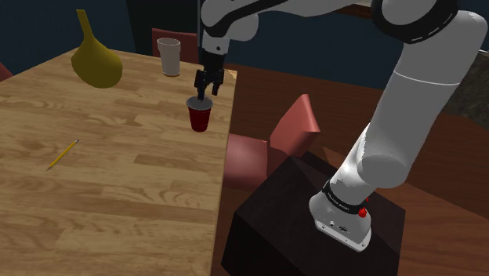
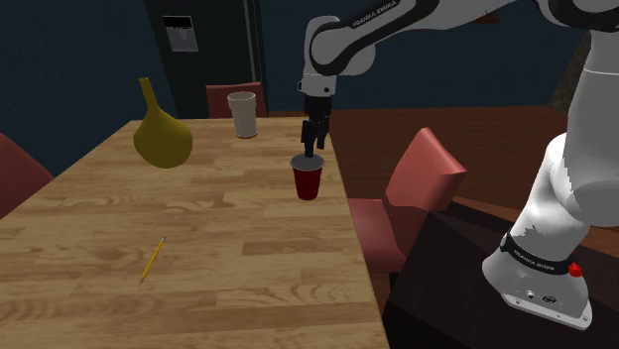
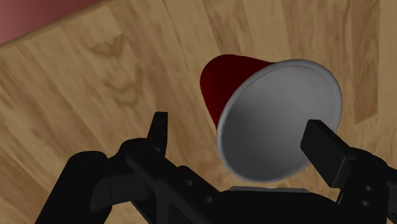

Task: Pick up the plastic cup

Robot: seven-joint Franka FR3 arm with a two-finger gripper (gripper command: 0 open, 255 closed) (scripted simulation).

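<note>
A red cup (image 1: pixel 201 118) with a pale grey inside stands upright on the wooden table (image 1: pixel 117 196), close to the edge nearest the stand. In the second exterior view the cup (image 2: pixel 309 181) sits right under the hand. My black gripper (image 1: pixel 205 92) hangs straight down over its mouth, fingertips at about rim height (image 2: pixel 312 149). In the wrist view the gripper (image 3: pixel 242 137) is open: one finger (image 3: pixel 159 127) is well outside the cup (image 3: pixel 222 79), the other overlaps the rim's far side. Nothing is clasped.
A white cup (image 1: pixel 169 56) stands at the table's far end behind the red one. A yellow long-necked vase (image 1: pixel 96 61) leans to the shoulder view's left. A yellow pencil (image 1: pixel 63 154) lies mid-table. A red chair stands between table and stand (image 1: pixel 298 227).
</note>
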